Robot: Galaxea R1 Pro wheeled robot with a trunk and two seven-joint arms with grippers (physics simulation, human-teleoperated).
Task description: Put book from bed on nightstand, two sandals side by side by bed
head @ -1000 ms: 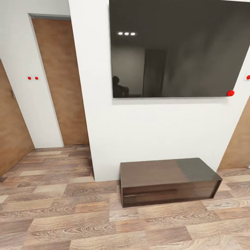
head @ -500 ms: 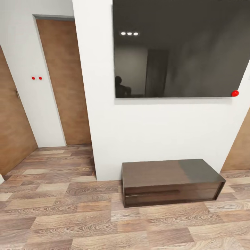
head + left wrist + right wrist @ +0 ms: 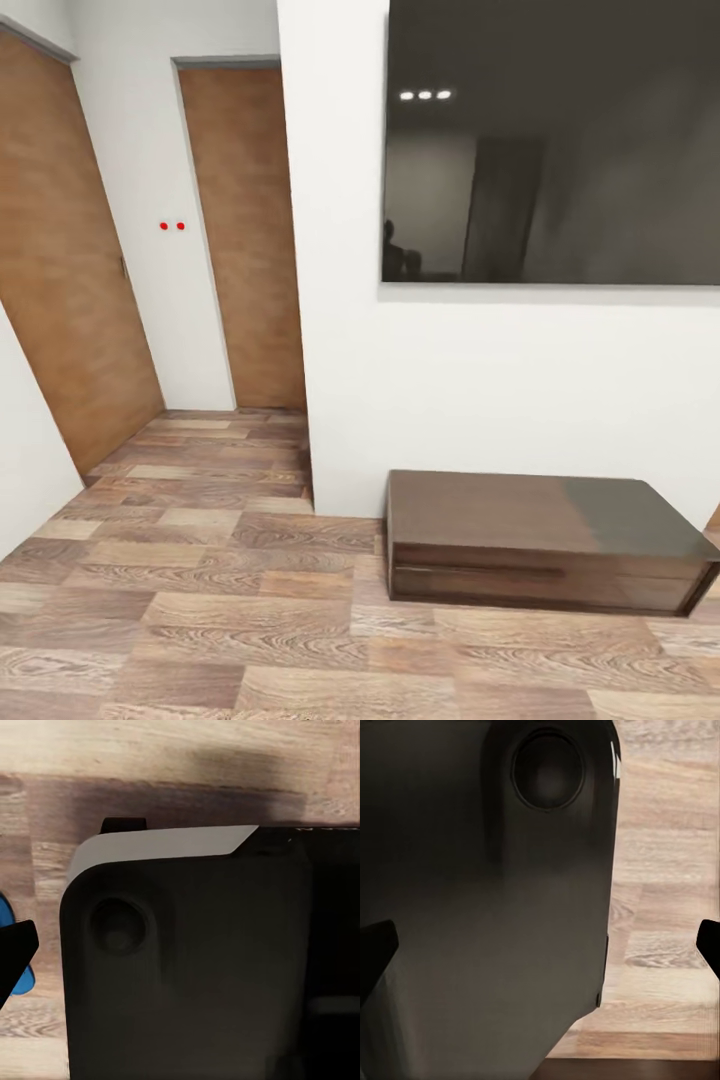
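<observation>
Against the white wall ahead sit a low dark TV bench (image 3: 540, 540) and a black screen (image 3: 555, 140) — both have slid rightward as the camera swings left toward two wooden doors (image 3: 245, 235). Book, bed and nightstand are nowhere here, so the robot is likely in transit. A blue sliver (image 3: 15, 960) edges the left wrist view — possibly a sandal. Whether the left gripper is apart or together, I cannot tell.

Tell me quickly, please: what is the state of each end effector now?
Left end effector: cannot be told; one finger shows, the other is lost against dark.
Right end effector: open, fingertips wide apart, holding nothing.
</observation>
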